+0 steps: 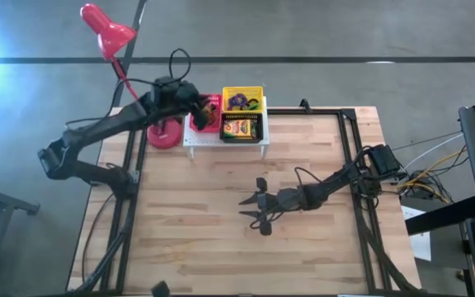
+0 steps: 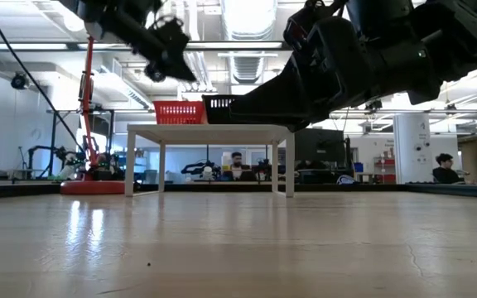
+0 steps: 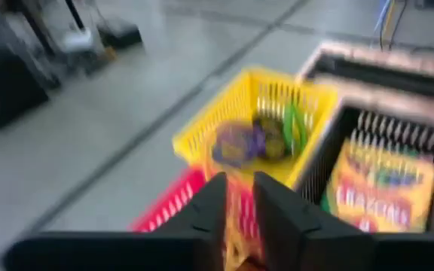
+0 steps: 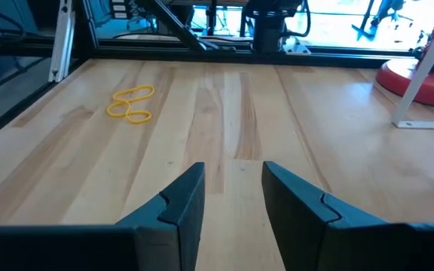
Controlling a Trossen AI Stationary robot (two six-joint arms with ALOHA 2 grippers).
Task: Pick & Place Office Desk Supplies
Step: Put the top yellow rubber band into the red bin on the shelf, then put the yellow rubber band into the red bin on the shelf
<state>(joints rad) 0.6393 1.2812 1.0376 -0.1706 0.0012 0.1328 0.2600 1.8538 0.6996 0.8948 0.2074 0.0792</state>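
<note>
My left gripper (image 3: 238,199) hangs over the red basket (image 3: 168,207) on the white rack (image 1: 192,142) at the table's far left, its fingers slightly apart. Beside that basket stand a yellow basket (image 3: 258,98) with purple and green elastic loops (image 3: 262,139) and a black basket holding a crayon box (image 3: 383,184). My right gripper (image 1: 256,208) is open and low over the middle of the table, touching nothing. One yellow rubber band lies flat on the wood ahead of it. My left gripper reaches in at a slant over the red basket. Whether any part of a band is held between its two fingers, I cannot tell.
A red desk lamp (image 1: 105,33) stands with its base (image 1: 163,136) left of the rack, close to my left arm. The rack stands on thin legs (image 2: 209,131). Bare wood stretches around my right gripper. A black frame (image 1: 349,140) edges the table.
</note>
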